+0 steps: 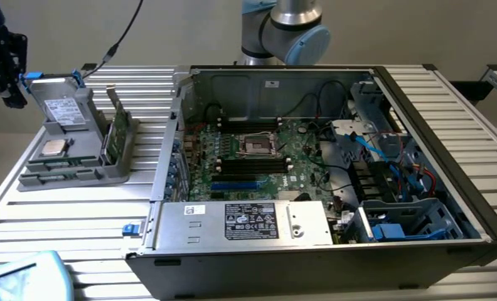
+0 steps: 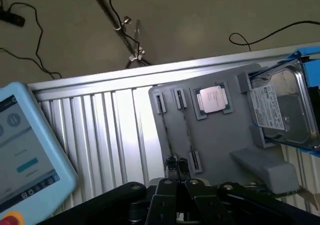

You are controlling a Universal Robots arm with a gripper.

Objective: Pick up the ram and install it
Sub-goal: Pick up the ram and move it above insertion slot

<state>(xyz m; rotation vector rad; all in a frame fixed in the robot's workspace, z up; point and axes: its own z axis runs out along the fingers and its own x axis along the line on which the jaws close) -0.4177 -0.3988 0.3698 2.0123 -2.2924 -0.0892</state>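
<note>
fingers [image 2: 171, 166] pressed together above grey tray [image 2: 220, 135]; writing on hard drive label [image 2: 267, 110] unreadable.

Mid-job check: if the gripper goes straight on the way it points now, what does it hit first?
Most likely the ram, standing on edge in the gray holder; the shut gripper points at its near end. Depth is unclear, so it might meet the holder itself first.
</note>
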